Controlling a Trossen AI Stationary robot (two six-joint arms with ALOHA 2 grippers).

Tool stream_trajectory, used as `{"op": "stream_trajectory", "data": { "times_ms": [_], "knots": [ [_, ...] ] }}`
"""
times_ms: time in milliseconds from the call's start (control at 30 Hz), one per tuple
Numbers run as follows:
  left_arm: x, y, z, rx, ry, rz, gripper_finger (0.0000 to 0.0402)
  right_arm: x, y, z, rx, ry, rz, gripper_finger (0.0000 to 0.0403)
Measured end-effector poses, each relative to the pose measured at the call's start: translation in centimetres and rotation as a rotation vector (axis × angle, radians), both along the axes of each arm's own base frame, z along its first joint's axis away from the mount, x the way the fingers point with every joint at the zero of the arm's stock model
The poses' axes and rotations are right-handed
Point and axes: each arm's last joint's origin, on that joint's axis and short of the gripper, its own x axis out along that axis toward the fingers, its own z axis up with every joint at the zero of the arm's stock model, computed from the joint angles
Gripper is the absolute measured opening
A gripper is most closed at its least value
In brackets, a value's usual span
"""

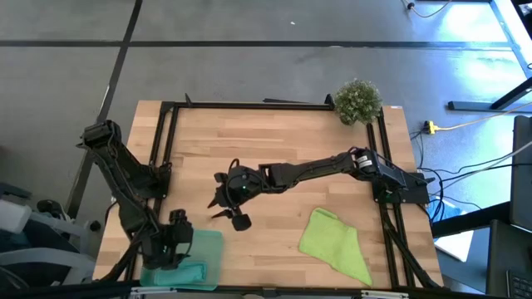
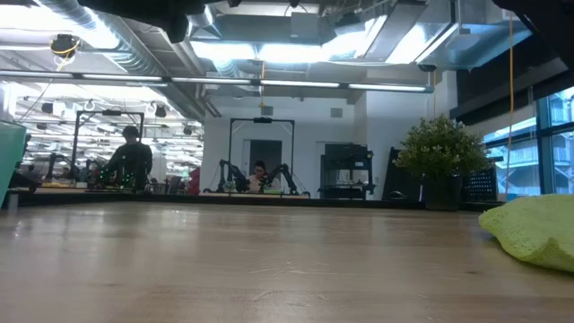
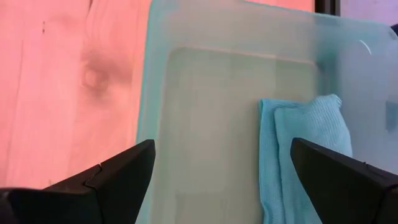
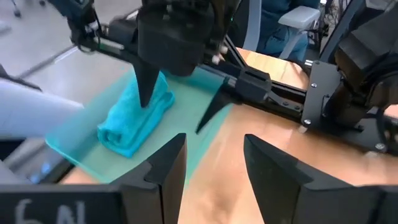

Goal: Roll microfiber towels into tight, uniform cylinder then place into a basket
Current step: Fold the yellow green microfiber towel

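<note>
The teal towel (image 4: 134,121) lies rolled in the translucent teal basket (image 1: 208,249) at the table's near left corner; it also shows in the left wrist view (image 3: 305,149). My left gripper (image 3: 221,149) hangs open just above the basket (image 3: 205,124), its fingers apart from the roll; the right wrist view shows it from the side (image 4: 177,102). The lime towel (image 1: 337,241) lies loosely crumpled on the table at the near right. My right gripper (image 1: 224,209) is open and empty above the table's middle, pointing toward the basket (image 4: 214,146).
A bushy potted plant (image 1: 357,101) stands at the far right corner. A dark frame (image 1: 249,105) runs along the table's edges. Bare wood lies between the basket and the lime towel (image 2: 534,229). People sit at benches in the room behind.
</note>
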Motion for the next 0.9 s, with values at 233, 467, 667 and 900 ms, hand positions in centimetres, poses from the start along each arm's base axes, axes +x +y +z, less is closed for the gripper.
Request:
{"op": "stream_trajectory", "data": {
  "times_ms": [233,467,667,900],
  "knots": [
    [0.7,0.4,0.0,0.000,0.000,0.031,0.0367,-0.7,-0.1,0.2,0.111,0.128,-0.062,0.0163],
    [1.3,0.8,0.1,-0.002,-0.019,0.066,0.0367,-4.6,0.2,2.7,0.115,0.385,-0.004,0.0163],
    [2.4,0.8,0.5,0.030,-0.134,0.037,0.0367,-8.7,2.9,4.8,0.076,0.579,-0.063,0.0163],
    [6.3,1.7,1.7,0.085,-0.334,-0.089,0.0367,-14.0,5.6,7.6,-0.044,0.685,-0.356,0.0163]
  ]
}}
